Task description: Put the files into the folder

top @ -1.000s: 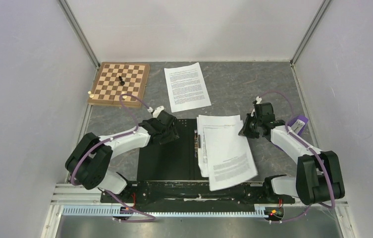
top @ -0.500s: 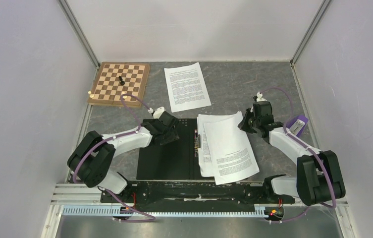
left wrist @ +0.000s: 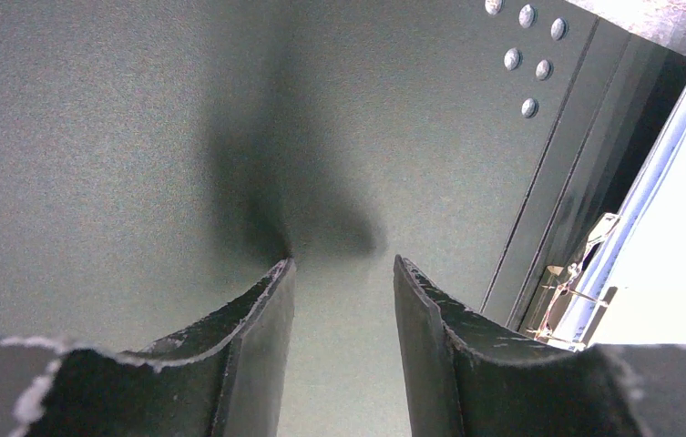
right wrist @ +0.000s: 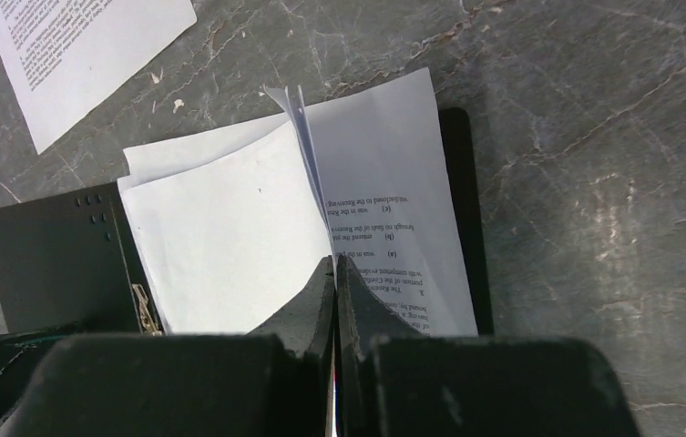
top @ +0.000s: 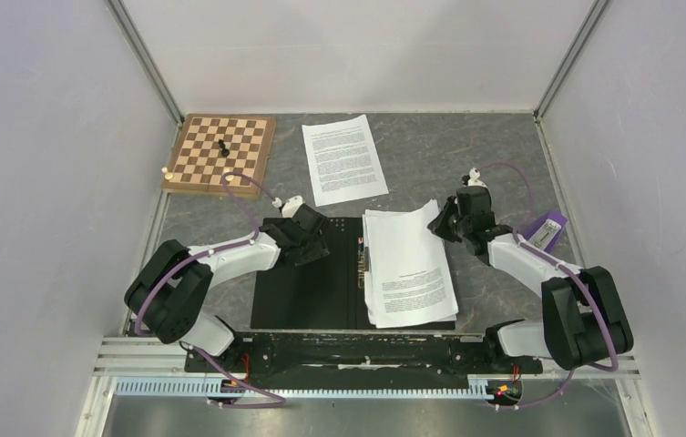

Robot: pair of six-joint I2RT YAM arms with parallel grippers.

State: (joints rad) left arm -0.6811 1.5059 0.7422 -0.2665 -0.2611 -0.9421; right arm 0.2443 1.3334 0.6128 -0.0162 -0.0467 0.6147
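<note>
Grey veined tabletop (top: 466,146) under open folder (top: 307,291) and files (top: 407,273), white walls (top: 47,137), chessboard (top: 220,153) far-left.

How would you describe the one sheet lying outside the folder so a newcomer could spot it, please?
Start at the wooden chessboard in the far left corner. Just right of it lies a printed sheet, alone on grey tabletop, unlike the sheets stacked on the black folder.

Here's the folder (left wrist: 120,137), inner face matt black and faintly grainy, with shiny metal rivets (left wrist: 527,62). The sheets (top: 409,264) are thin matt white paper, the tabletop (top: 494,146) a smooth grey veined stone look. The chessboard (top: 220,155) is smooth wood, and the left gripper (left wrist: 343,273) shows 2 dull black plastic fingers (left wrist: 248,364), edges scuffed whitish.
</note>
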